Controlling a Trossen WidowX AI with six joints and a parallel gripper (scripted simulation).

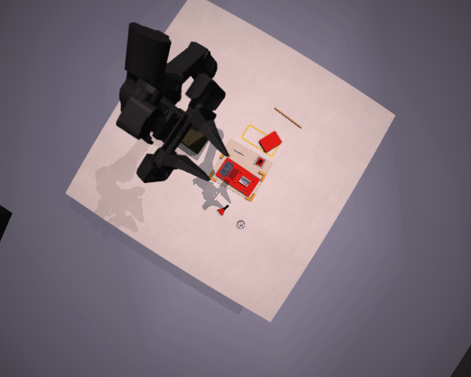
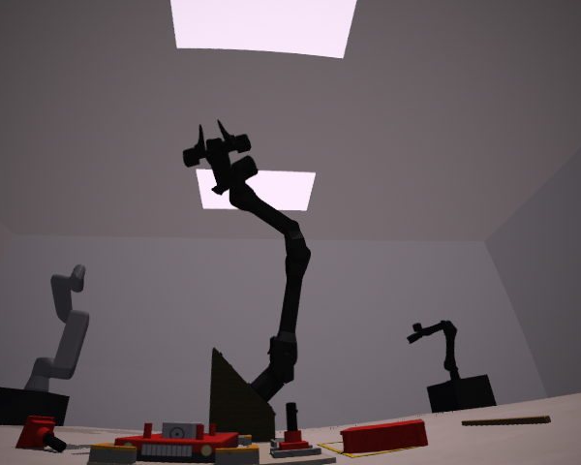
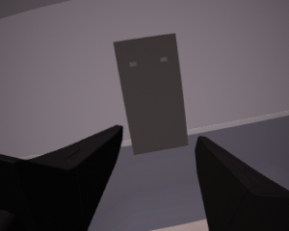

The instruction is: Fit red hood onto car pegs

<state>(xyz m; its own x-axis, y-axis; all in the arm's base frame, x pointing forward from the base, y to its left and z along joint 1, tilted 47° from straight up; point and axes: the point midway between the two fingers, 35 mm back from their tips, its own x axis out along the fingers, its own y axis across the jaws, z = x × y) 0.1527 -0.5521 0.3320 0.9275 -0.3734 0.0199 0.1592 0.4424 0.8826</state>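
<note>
The red hood [image 1: 270,141] [image 2: 384,436] lies on the table across one end of a yellow outline [image 1: 245,131]. The red car chassis [image 1: 252,188] [image 2: 226,440] sits between the orange corners of the jig [image 1: 248,155]. The grey engine block [image 1: 244,181] [image 2: 180,430] is on its deck, with short red pegs standing around it in the exterior view. My gripper [image 1: 219,166] [image 2: 209,123] [image 3: 159,138] is open and empty, raised high above the table. The hood and chassis are outside the wrist view. The hood's corner holes cannot be made out.
A black post on a red base [image 1: 260,161] [image 2: 291,418] stands on the jig board beside the chassis. A dark wedge [image 1: 194,140] [image 2: 235,405] stands near the arm. A brown stick [image 1: 287,118] [image 2: 505,420], a red-and-black piece [image 1: 222,210] [image 2: 38,432] and a small ring [image 1: 240,224] lie around.
</note>
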